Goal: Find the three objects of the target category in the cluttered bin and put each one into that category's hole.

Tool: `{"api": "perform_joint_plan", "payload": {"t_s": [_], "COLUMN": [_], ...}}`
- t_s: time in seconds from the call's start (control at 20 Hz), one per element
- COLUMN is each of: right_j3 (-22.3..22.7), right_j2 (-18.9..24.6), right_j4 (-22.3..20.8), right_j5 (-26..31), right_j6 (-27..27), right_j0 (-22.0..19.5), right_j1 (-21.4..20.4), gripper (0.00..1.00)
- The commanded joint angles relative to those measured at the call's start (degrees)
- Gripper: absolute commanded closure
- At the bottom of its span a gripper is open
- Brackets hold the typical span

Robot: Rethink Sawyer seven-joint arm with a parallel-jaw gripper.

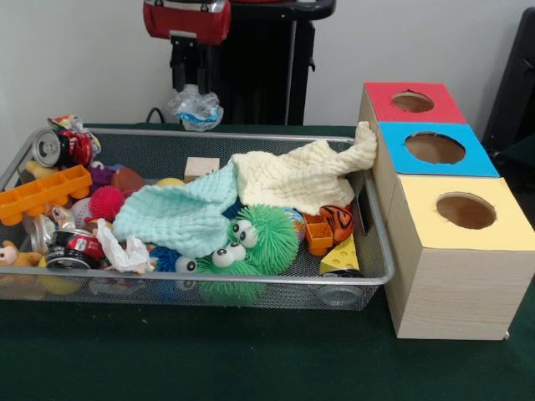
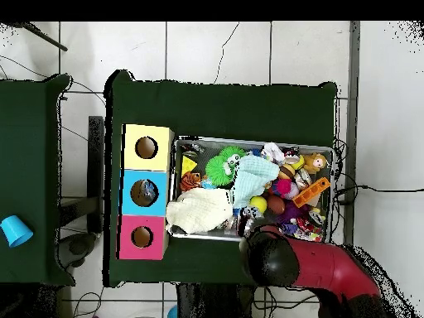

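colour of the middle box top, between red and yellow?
Blue box top, clearest in the front view.

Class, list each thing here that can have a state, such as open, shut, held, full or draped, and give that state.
Pincer: shut on a crumpled clear bottle, raised over the back of the bin.
Bin: full of clutter.
Cream cloth: draped over the bin's rim against the boxes.
Mint cloth: spread over toys.
Can: lying on its side.
Red hole: open.
Blue hole: open.
Yellow hole: open.

cloths (image 1: 251,196) atop toys (image 1: 242,246) in bin (image 1: 209,288)
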Motion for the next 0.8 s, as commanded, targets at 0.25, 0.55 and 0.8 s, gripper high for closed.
{"api": "perform_joint_plan", "payload": {"t_s": [0.25,0.55,0.8], "right_j3": [1.3,1.31,1.08], "right_j2": [1.42,0.95,0.24], "right_j4": [4.65,6.72,7.98], "right_j5": [8.19,8.98,9.39], "right_j6": [3.89,4.89,5.49], "right_j0": [4.11,6.01,7.43], "right_j1": [-1.68,-2.57,-2.83], "gripper": [1.0,1.0,1.0]}}
